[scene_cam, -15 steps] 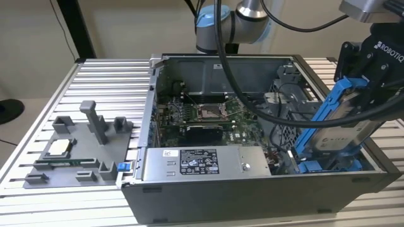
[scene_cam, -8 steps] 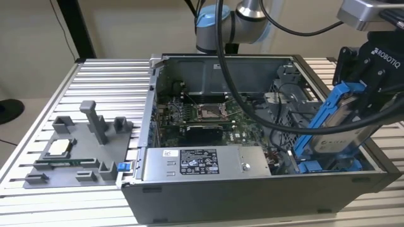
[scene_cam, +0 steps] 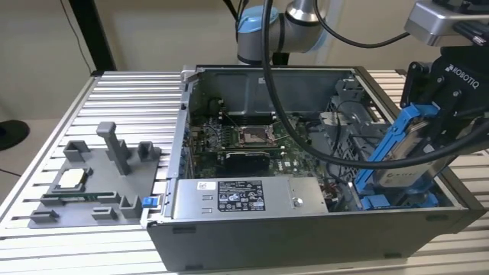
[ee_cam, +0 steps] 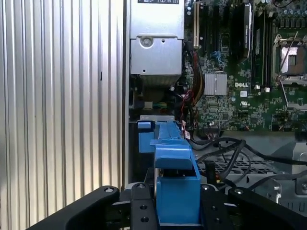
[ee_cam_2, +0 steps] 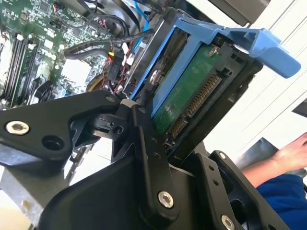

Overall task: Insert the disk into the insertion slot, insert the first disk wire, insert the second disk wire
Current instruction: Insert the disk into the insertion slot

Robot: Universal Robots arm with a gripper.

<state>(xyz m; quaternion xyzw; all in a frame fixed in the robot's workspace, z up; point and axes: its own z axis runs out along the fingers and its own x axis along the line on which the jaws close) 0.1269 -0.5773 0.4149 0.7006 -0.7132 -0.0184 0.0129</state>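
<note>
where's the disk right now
The disk is held tilted in the gripper at the exterior view's right, its lower end by the insertion slot, just beyond the power supply box.

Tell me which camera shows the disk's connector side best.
The second wrist view: the disk shows its green board and connector pins, framed in blue. The exterior view shows it tilted, label outward, held by the end effector over the case. The first wrist view gives its blue frame edge-on.
</note>
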